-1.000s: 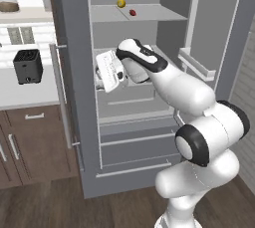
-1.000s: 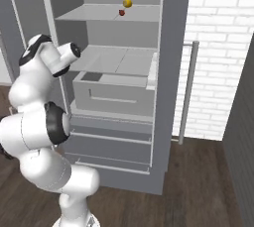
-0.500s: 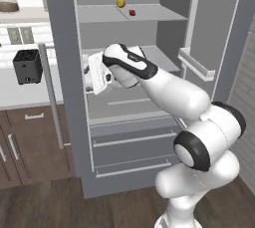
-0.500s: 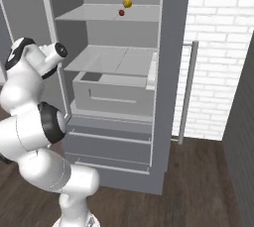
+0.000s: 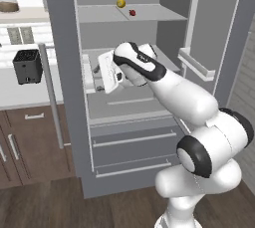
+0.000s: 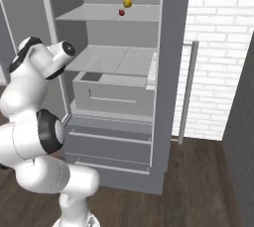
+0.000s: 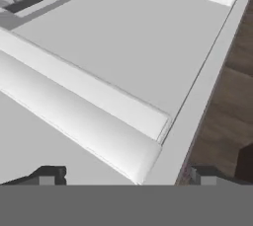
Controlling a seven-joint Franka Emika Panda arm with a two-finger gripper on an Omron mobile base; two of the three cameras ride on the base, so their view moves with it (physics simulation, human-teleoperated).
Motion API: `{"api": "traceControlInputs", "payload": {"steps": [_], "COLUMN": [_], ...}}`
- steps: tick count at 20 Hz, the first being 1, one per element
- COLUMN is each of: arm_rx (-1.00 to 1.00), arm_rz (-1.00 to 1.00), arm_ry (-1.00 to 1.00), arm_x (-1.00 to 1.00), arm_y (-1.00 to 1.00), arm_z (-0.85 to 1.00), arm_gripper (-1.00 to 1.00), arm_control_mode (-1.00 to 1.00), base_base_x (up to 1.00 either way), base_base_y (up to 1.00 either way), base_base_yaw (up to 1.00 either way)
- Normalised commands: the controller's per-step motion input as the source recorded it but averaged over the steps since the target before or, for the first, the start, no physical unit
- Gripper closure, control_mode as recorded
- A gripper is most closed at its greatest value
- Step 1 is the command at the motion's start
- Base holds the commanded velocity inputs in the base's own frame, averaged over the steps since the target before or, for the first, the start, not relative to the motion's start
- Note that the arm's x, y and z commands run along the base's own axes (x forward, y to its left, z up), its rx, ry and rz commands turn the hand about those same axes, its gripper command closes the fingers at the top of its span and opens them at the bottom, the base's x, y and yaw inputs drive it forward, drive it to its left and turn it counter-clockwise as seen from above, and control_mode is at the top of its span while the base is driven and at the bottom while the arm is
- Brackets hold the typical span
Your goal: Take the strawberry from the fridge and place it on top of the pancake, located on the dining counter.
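Tool [image 7: 127, 174]: jaws wide apart, nothing between them, touching nothing. In the hand view the two dark fingertips [image 7: 48, 175] sit at the bottom edge, far from each other, looking down on a pale door bin ledge [image 7: 89, 121] and a flat grey panel, with wood floor [image 7: 222, 116] at 3 o'clock.

In the left base view the tool [image 5: 99, 77] sits at the open fridge [image 5: 64, 72], level with the middle compartment, beside the left edge of the pull-out drawer [image 5: 124, 105].

Shelf [image 5: 124, 14] above the tool, at 12 o'clock from it; the shelf's front edge lies between them.

Strawberry [image 5: 132, 12]: tiny, dark red, rounded, resting on that upper shelf. Small yellow fruit [image 5: 120, 3] just beside it, at its 10 o'clock, apart from it.

Black toaster [image 5: 27, 65] on the desk [image 5: 20, 90], at 9 o'clock of the fridge.
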Motion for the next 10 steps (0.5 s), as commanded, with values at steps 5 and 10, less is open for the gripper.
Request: {"api": "traceControlInputs", "payload": {"steps": [5,10], "arm_rx": [-0.3,-0.39], "arm_rz": [0.02,0.11], "arm_ry": [-0.01,-0.14], "arm_x": [0.01,0.0], "arm_y": [-1.0,-1.0], "arm_z": [0.0,0.0], "arm_gripper": [-1.0,-1.0], "arm_control_mode": [-1.0,-1.0], "base_base_x": [0.0,0.0], "base_base_y": [0.0,0.0], "base_base_yaw": [0.0,0.0]}}
